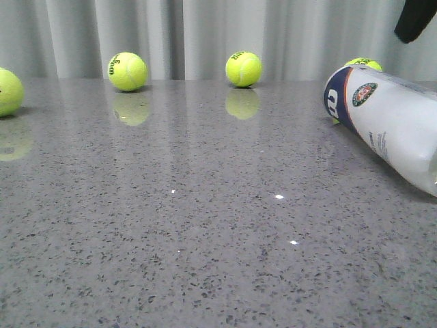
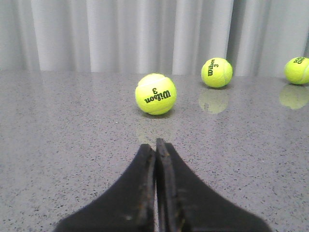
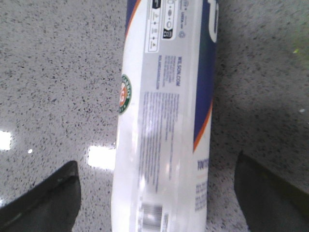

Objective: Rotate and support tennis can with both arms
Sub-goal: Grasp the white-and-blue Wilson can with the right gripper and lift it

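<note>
The tennis can (image 1: 392, 126) lies on its side at the right edge of the table (image 1: 205, 225), its navy end with the white logo turned toward the middle and its long white body running off the frame. The right pincer (image 3: 157, 193) hangs straight above it with its two black fingers (image 3: 43, 200) spread wide, one on either side of the can, touching nothing. The left pincer (image 2: 156, 145) is low over the table, pressed together with only a hairline seam showing between the tips, and it holds nothing.

Only the right wrist view shows the small print, the barcode and the navy panel edged in orange along the can's smooth, glossy plastic. The front view alone shows the round green-and-orange emblem face-on, and a tennis ball (image 1: 365, 65) peeking from behind the can. It catches just a black bit of arm (image 1: 413, 20) at the top right.

The left wrist view looks at a fuzzy yellow-green ball (image 2: 155, 94) marked "Wilson 3" just ahead of the tips, with two more behind. The table is polished grey speckled stone that mirrors the balls, and pale pleated curtains (image 1: 205, 34) hang at the back.
</note>
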`<state>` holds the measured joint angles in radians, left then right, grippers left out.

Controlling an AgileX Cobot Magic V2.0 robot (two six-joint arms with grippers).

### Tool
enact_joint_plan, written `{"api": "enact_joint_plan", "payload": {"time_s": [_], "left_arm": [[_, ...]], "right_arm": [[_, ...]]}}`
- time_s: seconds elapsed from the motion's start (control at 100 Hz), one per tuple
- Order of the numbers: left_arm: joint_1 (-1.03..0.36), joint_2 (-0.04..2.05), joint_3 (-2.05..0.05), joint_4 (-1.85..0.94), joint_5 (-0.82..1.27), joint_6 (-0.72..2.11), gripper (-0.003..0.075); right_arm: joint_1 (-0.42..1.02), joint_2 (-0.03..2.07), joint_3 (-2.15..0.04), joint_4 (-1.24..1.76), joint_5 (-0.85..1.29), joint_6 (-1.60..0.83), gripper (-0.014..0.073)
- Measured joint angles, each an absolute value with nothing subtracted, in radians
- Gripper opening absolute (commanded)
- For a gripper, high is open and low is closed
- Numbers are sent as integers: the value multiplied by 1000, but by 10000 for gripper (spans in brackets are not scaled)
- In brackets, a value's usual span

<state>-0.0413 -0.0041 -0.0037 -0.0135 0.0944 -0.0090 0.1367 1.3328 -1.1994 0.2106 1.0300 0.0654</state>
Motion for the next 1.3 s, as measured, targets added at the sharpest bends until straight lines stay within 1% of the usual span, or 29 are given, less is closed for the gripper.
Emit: {"api": "enact_joint_plan", "payload": {"time_s": [0.25, 0.45, 0.49, 0.51, 0.52, 0.57, 0.64, 0.69, 0.74, 0.88, 1.02, 1.15, 1.3], "left_arm": [[-41, -4, -4, -14, 94, -9, -20], [-41, -4, -4, -14, 94, -9, -20], [-41, -4, -4, -14, 94, -9, -21], [-41, -4, -4, -14, 94, -9, -20], [-41, -4, -4, -14, 94, -9, -20], [-41, -4, -4, -14, 94, -9, -20], [-41, -4, -4, -14, 94, -9, -20], [-41, -4, -4, -14, 94, -9, -20], [-41, -4, -4, -14, 94, -9, -20], [-41, -4, -4, -14, 94, -9, -20], [-41, -4, -4, -14, 94, -9, -20], [-41, -4, -4, -14, 94, -9, -21], [-41, -4, -4, -14, 94, -9, -21]], "right_arm": [[138, 1471, -1212, 211, 1030, 72, 636], [138, 1518, -1212, 211, 1023, 72, 628], [138, 1520, -1212, 211, 1022, 72, 596], [138, 1522, -1212, 211, 1021, 72, 563], [138, 1522, -1212, 211, 1021, 72, 563], [138, 1522, -1214, 211, 1021, 72, 487], [138, 1522, -1216, 211, 1021, 72, 403], [138, 1522, -1216, 211, 1021, 73, 363], [138, 1522, -1216, 211, 1021, 73, 342], [145, 1522, -1233, 211, 1028, 73, 340], [187, 1522, -1318, 207, 1068, 26, 340], [251, 1530, -1431, 202, 1103, -108, 343], [333, 1590, -1567, 182, 1145, -294, 343]]}}
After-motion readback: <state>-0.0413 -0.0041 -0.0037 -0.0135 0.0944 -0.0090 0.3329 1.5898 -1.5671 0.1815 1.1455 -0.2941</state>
